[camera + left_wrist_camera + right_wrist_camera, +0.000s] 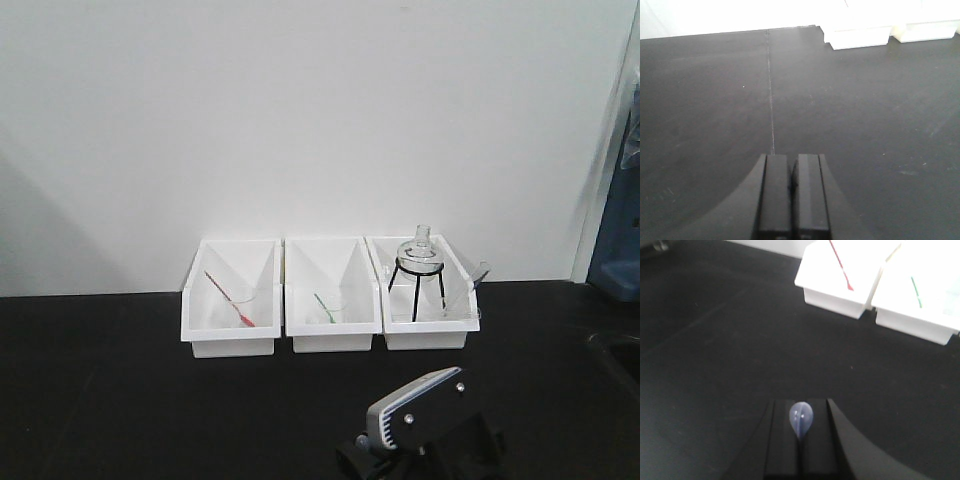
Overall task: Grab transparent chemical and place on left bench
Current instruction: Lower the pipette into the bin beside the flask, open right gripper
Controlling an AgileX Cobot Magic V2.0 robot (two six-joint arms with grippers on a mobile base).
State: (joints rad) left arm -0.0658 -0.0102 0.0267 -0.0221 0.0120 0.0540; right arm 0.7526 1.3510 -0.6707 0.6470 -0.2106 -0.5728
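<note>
Three white bins (231, 300) stand in a row at the back of the black bench (120, 400), by the wall. The left one holds a red pipette (229, 299), the middle a green pipette (323, 307), the right a flask (420, 254) on a tripod. The right gripper (801, 440) pinches the clear pipette (801, 419), bulb showing, above bare bench. The left gripper (792, 192) is pressed together, nothing in it.

No text, label, brand, number or sign can be read in any of the three views. The white bins (230, 300) show plain unmarked fronts, the black tabletop (120, 400) carries no printing, and the grey and black housing (420, 405) at the bottom of the front view bears no legible marking.
</note>
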